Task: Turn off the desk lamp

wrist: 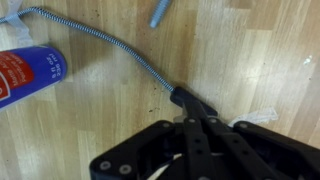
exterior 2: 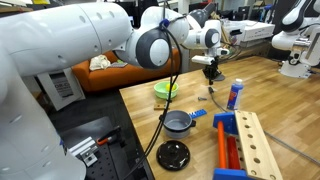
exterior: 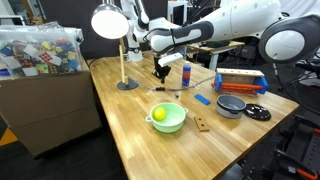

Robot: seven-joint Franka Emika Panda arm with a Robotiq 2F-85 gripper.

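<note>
The desk lamp (exterior: 108, 20) stands at the table's far left corner, with a bright white disc face, a thin pale stem and a round dark base (exterior: 127, 85). It is out of sight in the wrist view. My gripper (exterior: 162, 70) hangs low over the table to the right of the lamp base, and it also shows in an exterior view (exterior 2: 212, 72). In the wrist view the fingers (wrist: 190, 105) are closed together. Their tips are at a black end piece (wrist: 180, 94) of a braided cord (wrist: 100, 35) lying on the wood.
A blue can (exterior: 186, 73) (wrist: 25, 75) stands beside the gripper. A green bowl (exterior: 167, 117) holds a yellow ball. A blue toy brick (exterior: 203, 99), grey pot (exterior: 231, 105), black lid (exterior: 257, 113) and wooden toy rack (exterior: 240, 82) are at the right. A cardboard box (exterior: 40, 95) stands at the left.
</note>
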